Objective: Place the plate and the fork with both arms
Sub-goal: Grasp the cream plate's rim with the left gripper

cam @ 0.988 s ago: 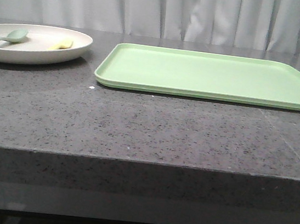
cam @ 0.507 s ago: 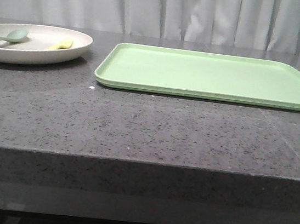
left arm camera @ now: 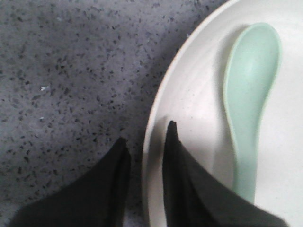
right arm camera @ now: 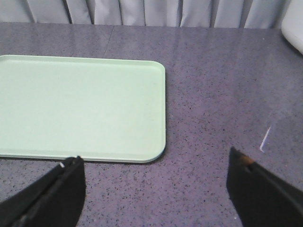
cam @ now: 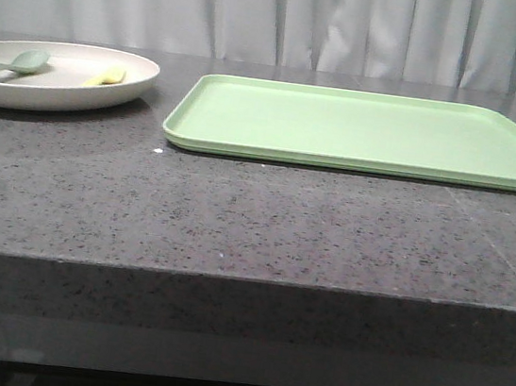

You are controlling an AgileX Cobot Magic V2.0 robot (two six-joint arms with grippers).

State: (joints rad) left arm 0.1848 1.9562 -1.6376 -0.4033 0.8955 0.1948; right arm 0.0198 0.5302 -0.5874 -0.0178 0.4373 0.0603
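The cream plate [cam: 61, 96] sits on the dark counter at the far left. The yellow fork [cam: 107, 76] lies in it beside a pale green spoon [cam: 13, 64]. In the left wrist view my left gripper [left arm camera: 147, 131] straddles the plate's rim [left arm camera: 154, 142], one finger inside and one outside. Its jaws stand a little apart, with counter showing between the outer finger and the rim. The spoon [left arm camera: 248, 94] lies just past the inner finger; the fork is out of that view. My right gripper [right arm camera: 154, 154] is wide open and empty over bare counter, beside the tray's corner.
The light-green tray [cam: 371, 132] lies flat to the right of the plate; it also shows in the right wrist view [right arm camera: 80, 109]. A white object [right arm camera: 294, 28] shows at that view's edge. Grey curtains hang behind. The counter's front edge [cam: 246, 282] is near.
A dark part of the left arm at the front view's left edge has moved upward. The plate, fork, spoon and tray have not moved.
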